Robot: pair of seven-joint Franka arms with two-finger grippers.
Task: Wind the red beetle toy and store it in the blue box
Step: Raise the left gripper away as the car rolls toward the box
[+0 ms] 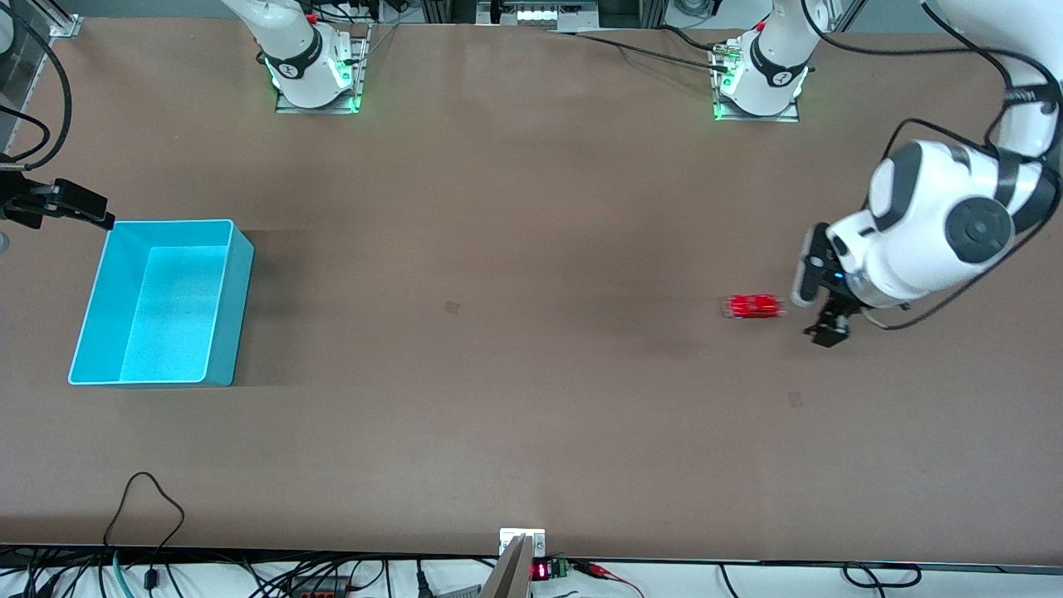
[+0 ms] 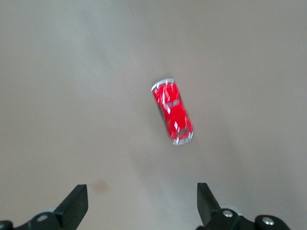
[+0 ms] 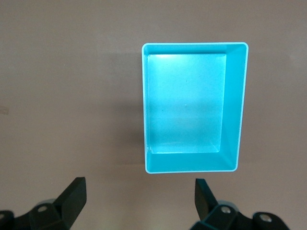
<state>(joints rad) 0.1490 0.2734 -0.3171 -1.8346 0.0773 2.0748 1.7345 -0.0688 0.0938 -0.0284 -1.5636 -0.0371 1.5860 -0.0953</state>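
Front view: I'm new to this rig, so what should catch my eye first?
The red beetle toy sits alone on the brown table toward the left arm's end, with the open left gripper just beside it. The blue box, nothing in it, stands at the right arm's end. The right gripper hangs open over the table near the box.

You see a tiny glossy red toy car (image 1: 753, 306) with silvery-white ends and thin pale streaks of shine across its rounded body. The light cyan-blue rectangular plastic bin (image 1: 220, 316) has one plain colour, with a paler, brighter floor and a nearly white top rim. Under both you see the flat matte brown table surface (image 1: 515, 399), without pattern except some small darker marks. The arms are white with dark grey joints, and the fingers (image 2: 74, 206) of both grippers are black.
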